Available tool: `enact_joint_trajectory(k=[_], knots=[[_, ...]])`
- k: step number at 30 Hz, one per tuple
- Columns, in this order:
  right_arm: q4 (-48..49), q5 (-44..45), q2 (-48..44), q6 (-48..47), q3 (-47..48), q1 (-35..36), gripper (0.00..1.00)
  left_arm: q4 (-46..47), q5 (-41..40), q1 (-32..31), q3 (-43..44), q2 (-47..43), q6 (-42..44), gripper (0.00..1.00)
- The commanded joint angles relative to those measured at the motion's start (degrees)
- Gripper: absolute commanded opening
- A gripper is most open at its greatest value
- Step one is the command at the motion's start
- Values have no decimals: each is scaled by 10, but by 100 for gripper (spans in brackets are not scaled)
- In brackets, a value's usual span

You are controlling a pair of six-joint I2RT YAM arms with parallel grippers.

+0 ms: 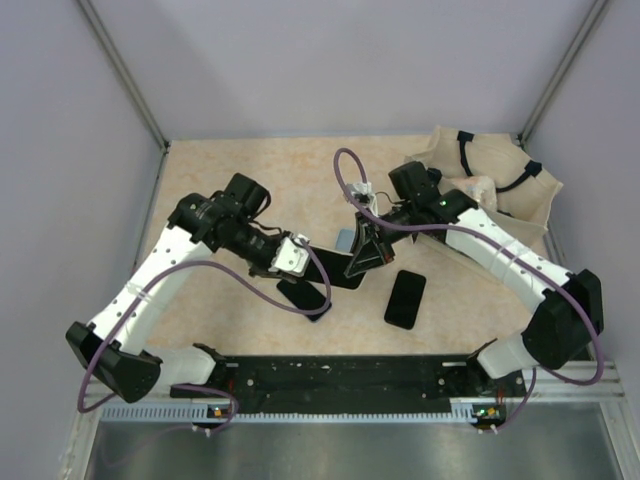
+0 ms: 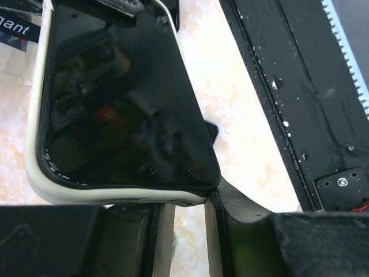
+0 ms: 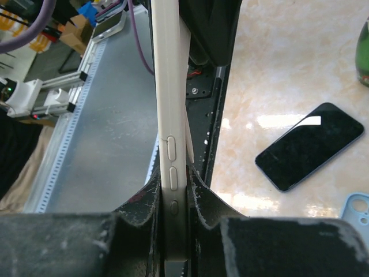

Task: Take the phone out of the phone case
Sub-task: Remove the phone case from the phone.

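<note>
Currently the phone (image 2: 121, 98) sits in the cream phone case (image 2: 34, 167), held between both arms well above the tabletop (image 1: 250, 170) near mid-front. Left wrist view: dark screen faces the camera, with the cream rim wrapping its left side and bottom edge. The rim at the lower right corner is unclear, so I can't tell if that corner is seated. The left end effector (image 2: 184, 213) is at the case's bottom edge with its jaws close together and a sliver of tabletop showing in the gap. I cannot tell whether it is actually pinching the rim or just touching it. The right end effector (image 3: 173, 184) is clenched on the phone case. Right wrist view shows the case edge-on and upright, side buttons (image 3: 171, 151) facing the camera, and fingers (image 3: 199, 190) pressed against both broad faces. Top view: left end effector (image 1: 295, 262) and right end effector (image 1: 358, 265) converge on the cased phone (image 1: 308, 297) from opposite sides. A second phone (image 1: 405, 298), bare and screen up, lies flat on the tabletop just right of the held one. A blue case (image 1: 343, 240) lies beside the right end effector. A cloth bag (image 1: 500, 180) sits at the far right corner, well apart.
</note>
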Motion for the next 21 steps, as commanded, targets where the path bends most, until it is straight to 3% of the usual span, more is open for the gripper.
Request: enact_joint_trajectory(k=[1,10,21], knots=[[142,-47,7,98,21,9,0,77,42,-50,19,18,68,0],[162,-52,4,113,8,16,0,110,25,-50,22,18,39,0],[181,-51,-4,124,-6,22,0,219,-59,-48,-2,17,-101,0]])
